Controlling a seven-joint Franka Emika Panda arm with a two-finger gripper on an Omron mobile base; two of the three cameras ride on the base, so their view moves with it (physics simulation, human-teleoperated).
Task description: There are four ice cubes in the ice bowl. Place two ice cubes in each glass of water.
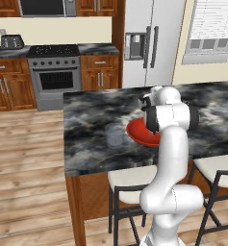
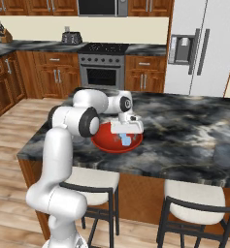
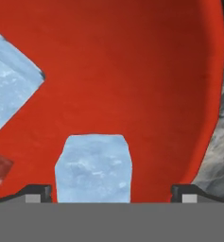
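Note:
My gripper (image 2: 125,139) reaches down into the red ice bowl (image 2: 106,138) on the dark marble island. Its fingertips (image 3: 38,193) stand wide apart, open, with one pale ice cube (image 3: 93,168) lying between them on the bowl floor (image 3: 132,71). A second ice cube (image 3: 9,90) lies further in, at the left. In the left base view the bowl (image 1: 138,132) is partly hidden behind my arm. One glass of water (image 1: 114,135) stands just left of the bowl. Another glass of water (image 2: 225,155) stands far to the right on the island.
The island counter (image 1: 91,115) ends close in front of the bowl at its front edge. Two stools (image 2: 93,179) (image 2: 194,195) stand under that edge. A stove (image 1: 54,72) and a fridge (image 1: 149,38) line the far wall.

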